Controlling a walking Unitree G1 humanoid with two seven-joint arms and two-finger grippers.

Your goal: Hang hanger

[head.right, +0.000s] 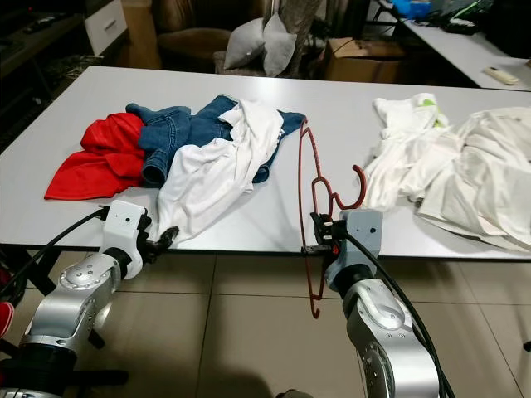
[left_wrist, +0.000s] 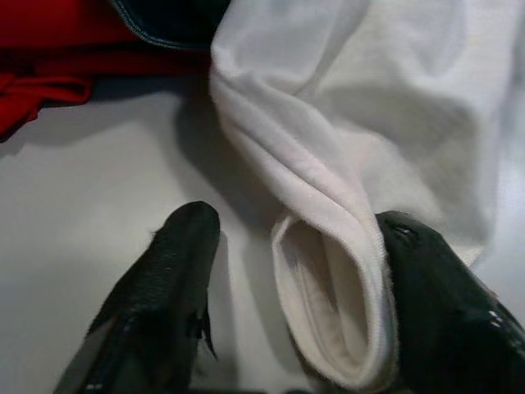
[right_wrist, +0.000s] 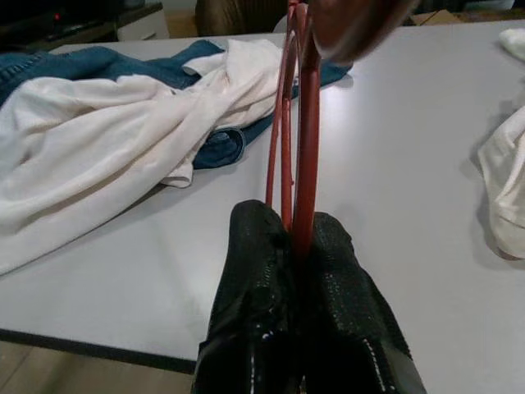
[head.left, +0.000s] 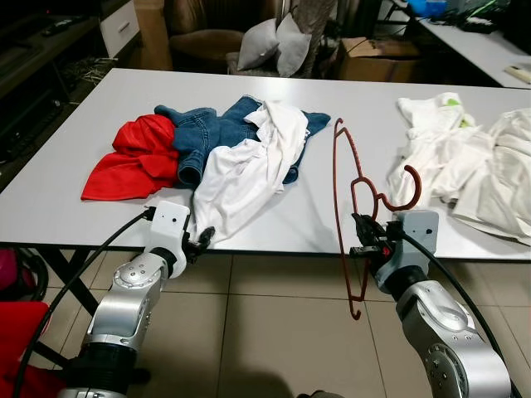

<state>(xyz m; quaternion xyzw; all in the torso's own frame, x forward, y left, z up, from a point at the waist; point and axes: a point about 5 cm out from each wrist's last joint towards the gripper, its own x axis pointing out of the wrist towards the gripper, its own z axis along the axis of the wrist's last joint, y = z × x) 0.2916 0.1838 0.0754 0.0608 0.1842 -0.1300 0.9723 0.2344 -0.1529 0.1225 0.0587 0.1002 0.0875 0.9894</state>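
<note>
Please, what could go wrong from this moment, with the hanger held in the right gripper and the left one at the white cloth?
1. The right gripper pinches the red hanger on one thin wire, upright; it could twist or slip.
2. The left gripper is open around a fold of the white shirt; pulling may drag the jeans and red garment along.
3. The hanger's lower end hangs below the table edge and could catch there.

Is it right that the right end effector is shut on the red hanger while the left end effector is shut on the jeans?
Not quite. The right end effector is shut on the red hanger, but the left wrist view shows the left end effector open around the white garment's edge, not the jeans.
</note>
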